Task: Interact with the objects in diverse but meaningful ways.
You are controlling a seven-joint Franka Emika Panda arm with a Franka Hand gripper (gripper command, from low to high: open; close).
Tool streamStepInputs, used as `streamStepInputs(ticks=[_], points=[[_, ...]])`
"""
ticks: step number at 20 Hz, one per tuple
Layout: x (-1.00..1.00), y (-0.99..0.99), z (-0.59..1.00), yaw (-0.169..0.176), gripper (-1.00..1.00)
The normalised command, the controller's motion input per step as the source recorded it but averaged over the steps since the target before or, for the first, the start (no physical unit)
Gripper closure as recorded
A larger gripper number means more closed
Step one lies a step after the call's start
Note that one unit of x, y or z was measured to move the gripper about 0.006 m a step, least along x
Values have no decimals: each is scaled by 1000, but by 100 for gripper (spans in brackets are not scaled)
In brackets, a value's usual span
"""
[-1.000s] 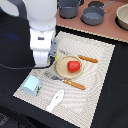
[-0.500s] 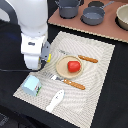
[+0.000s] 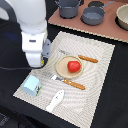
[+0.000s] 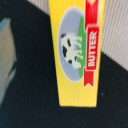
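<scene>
Well, from the exterior view, the arm hung low over the striped placemat at the exterior view's left, its white body covering the gripper only partly, but whether the jaws were spread or clenched, I could not tell. The red tomato sat on the tan round plate, looking untouched. The orange-handled knife lay just beyond the plate and the orange-handled fork just on its near side. The light-blue boxy cup stood upright near the placemat's corner, close below the arm. The white flat utensil lay near the placemat's front edge, apart from everything. Pots rested on the far wooden counter.

Now the wrist view: the yellow butter packet filled the picture, flat, its cow label and red "BUTTER" ribbon plain to read, lying partly on dark table and partly on the striped mat. No fingertips showed there, so no grasp could be confirmed.

By my judgement, the arm was busy with the packet; tomato, cup and utensil all seemed yet to be handled, so most of the task remained.
</scene>
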Motion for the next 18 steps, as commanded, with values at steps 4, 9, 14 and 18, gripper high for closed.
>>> streamStepInputs(ticks=[4, 9, 14, 18], points=[[785, 68, 1000, -70, -100], [975, -54, 750, -47, -100], [969, -188, 679, -65, -100], [987, -196, 604, -57, -100]])
